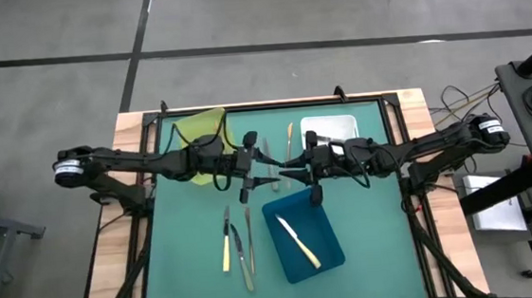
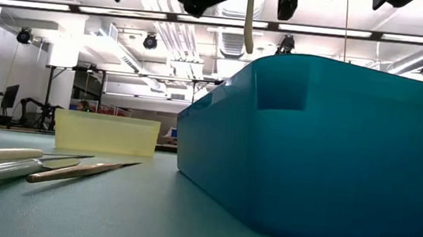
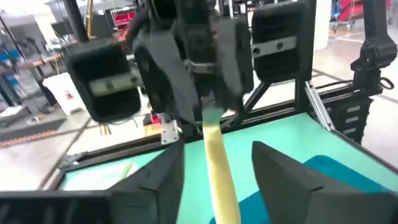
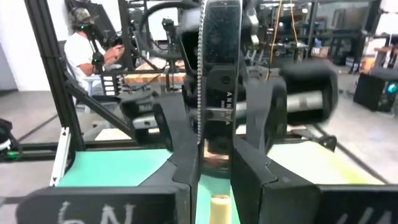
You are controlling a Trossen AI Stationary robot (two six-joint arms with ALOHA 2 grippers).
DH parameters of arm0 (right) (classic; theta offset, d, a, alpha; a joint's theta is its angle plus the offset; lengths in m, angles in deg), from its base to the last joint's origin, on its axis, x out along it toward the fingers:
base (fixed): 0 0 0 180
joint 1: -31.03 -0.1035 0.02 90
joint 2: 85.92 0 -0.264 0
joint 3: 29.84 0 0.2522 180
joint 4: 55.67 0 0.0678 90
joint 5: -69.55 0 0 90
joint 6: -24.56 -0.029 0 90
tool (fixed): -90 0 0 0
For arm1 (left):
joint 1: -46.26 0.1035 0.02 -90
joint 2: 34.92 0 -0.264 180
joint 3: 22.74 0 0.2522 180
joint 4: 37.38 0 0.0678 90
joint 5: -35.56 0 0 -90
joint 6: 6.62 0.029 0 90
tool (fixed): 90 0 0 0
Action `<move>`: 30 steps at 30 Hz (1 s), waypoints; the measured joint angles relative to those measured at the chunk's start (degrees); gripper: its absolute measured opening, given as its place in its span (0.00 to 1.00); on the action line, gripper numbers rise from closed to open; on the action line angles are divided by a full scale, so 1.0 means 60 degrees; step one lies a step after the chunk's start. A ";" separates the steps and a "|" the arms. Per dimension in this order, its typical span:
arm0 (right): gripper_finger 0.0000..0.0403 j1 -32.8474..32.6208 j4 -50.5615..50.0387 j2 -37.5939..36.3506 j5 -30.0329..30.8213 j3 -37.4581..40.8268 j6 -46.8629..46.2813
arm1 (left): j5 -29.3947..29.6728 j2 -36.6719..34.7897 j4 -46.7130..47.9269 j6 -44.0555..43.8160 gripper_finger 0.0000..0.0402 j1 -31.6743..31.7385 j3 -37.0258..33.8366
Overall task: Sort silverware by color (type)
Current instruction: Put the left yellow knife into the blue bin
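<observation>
Hanging knife: silver-bladed table knife with a cream-yellow handle (image 3: 214, 146), up in the air over the middle of the table, right between the two grippers. In the low view it dangles above the near corner of the blue tray.
Right gripper: (image 4: 214, 180) clamped onto that knife. Its dark fingers sit tight together with the cream end poking out between them.
Left gripper: (image 1: 253, 164) facing the right one nose to nose. Its fingers (image 3: 283, 171) are spread apart on either side of the handle, so it looks let go. Can't tell if either finger touches the handle.
Blue tray: deep blue plastic rectangular tray (image 1: 323, 213), just below the grippers toward the front, with one more cream-handled knife (image 1: 298, 241) lying diagonally inside.
Loose pieces, front left: another cream-handled knife (image 1: 226, 242) and a couple of slim all-metal grey pieces (image 1: 246, 253), side by side on the green mat (image 1: 370, 264), just beside the blue tray.
Loose pieces, back: thin gold-coloured utensil (image 1: 290, 133) and a grey metal one (image 1: 266, 150), lying behind the grippers.
Other trays: translucent yellow tray (image 1: 205, 127) at the back left, partly under the left arm, and a white tray (image 1: 329, 125) at the back right.
Background: a person in a white top (image 4: 78, 53) sitting beyond the table.
</observation>
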 joint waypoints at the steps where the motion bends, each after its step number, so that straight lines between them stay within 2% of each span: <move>1: 0.13 0.0004 -0.0041 -0.0008 0.0002 0.0000 -0.0088 | 0.0002 -0.0174 0.0248 0.0137 0.45 0.0021 0.0000; 6: 0.13 0.0007 -0.1419 -0.0010 0.0235 -0.0613 -0.0681 | 0.0766 -0.1058 0.1455 0.0786 0.49 0.0041 -0.0015; 14: 0.13 -0.0018 -0.4135 0.0561 0.0265 -0.2418 -0.1635 | 0.1825 -0.2547 0.2070 0.1541 0.50 0.0057 -0.0673; 20: 0.13 -0.0022 -0.6858 0.1462 0.0299 -0.3909 -0.3531 | 0.3033 -0.3936 0.2057 0.2142 0.50 0.0107 -0.1436; 27: 0.13 -0.0121 -1.0524 0.2800 -0.0383 -0.5896 -0.6164 | 0.4172 -0.5184 0.2057 0.2528 0.50 0.0114 -0.2048; 30: 0.13 -0.0255 -1.1529 0.3413 -0.0864 -0.6696 -0.7220 | 0.4491 -0.5482 0.2025 0.2555 0.50 0.0121 -0.2219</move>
